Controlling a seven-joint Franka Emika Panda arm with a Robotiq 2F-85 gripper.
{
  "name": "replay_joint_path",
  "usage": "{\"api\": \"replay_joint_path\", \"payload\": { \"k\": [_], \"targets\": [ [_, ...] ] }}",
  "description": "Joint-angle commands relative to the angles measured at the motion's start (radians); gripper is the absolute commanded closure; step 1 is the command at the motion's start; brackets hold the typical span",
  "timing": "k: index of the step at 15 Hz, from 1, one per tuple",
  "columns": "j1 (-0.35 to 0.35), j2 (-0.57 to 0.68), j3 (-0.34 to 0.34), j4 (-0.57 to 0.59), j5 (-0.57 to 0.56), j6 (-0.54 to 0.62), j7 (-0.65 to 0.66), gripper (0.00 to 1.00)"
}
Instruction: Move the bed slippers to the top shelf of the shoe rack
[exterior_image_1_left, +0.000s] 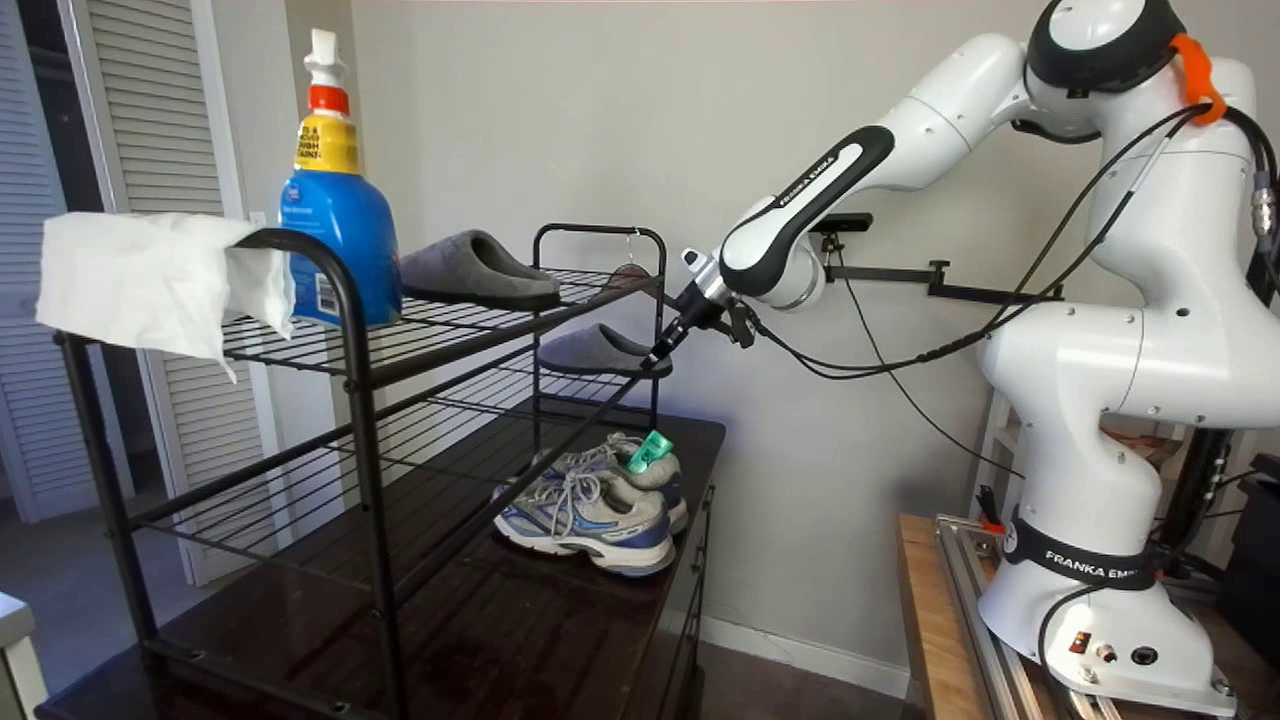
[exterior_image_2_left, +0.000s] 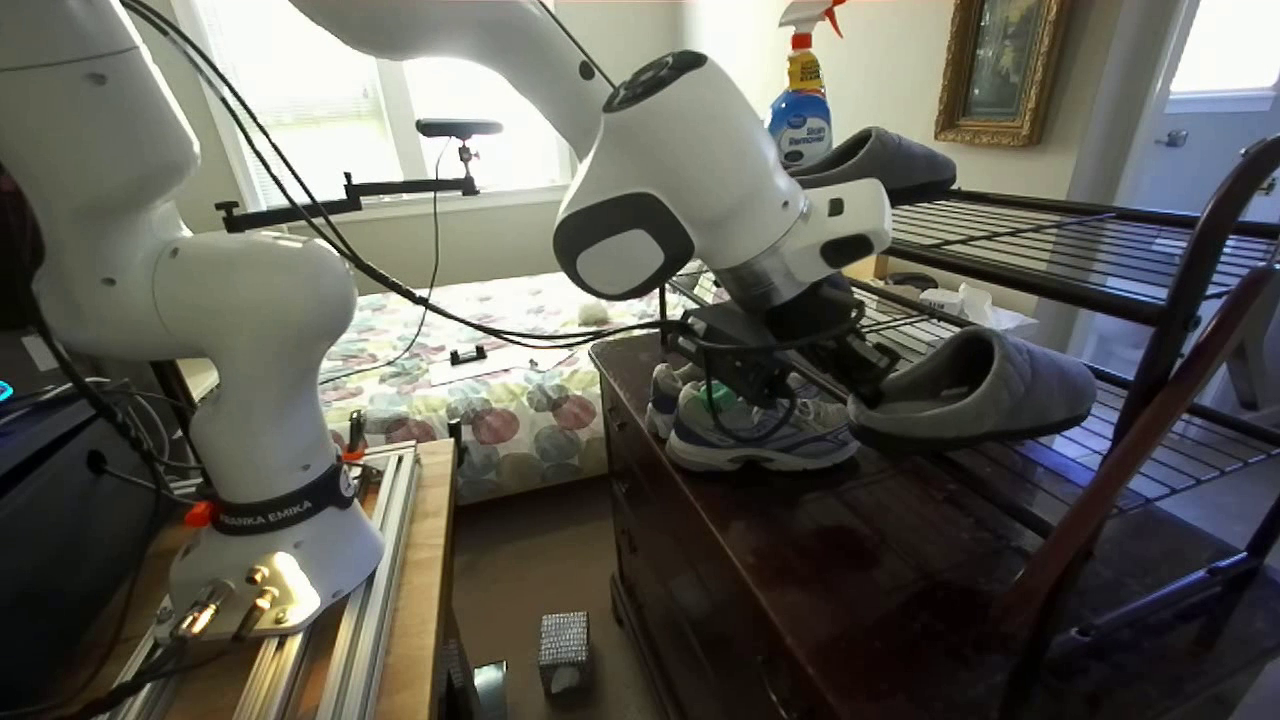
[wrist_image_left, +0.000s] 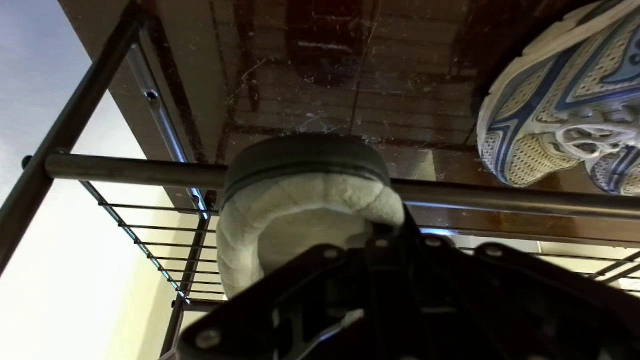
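The dresser (exterior_image_1_left: 540, 630) carries shoe rack (exterior_image_1_left: 370, 480) and sneakers (exterior_image_1_left: 605, 520)

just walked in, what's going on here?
A robot arm is on slipper duty: the pair goes on the top shelf of the shoe rack. One grey slipper already sits up there beside a spray bottle. The gripper looks closed on the other slipper near its heel, which reaches over the edge of the lower shelf. Can't tell if that slipper is lifted. The sneakers sit on the dresser below.
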Motion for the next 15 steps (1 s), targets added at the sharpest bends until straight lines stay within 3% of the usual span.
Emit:
{"api": "replay_joint_path", "payload": {
  "k": [1, 7, 15],
  "targets": [
    [-0.147, -0.035, 0.128, -0.031, -0.014, -0.012, -0.021, 0.99],
    [-0.421, -0.147, 0.402, -0.116, -0.050, 0.116, -0.041, 0.99],
    [-0.668, -0.246, 0.629, -0.203, -0.078, 0.084, -0.025, 0.99]
  ]
}}
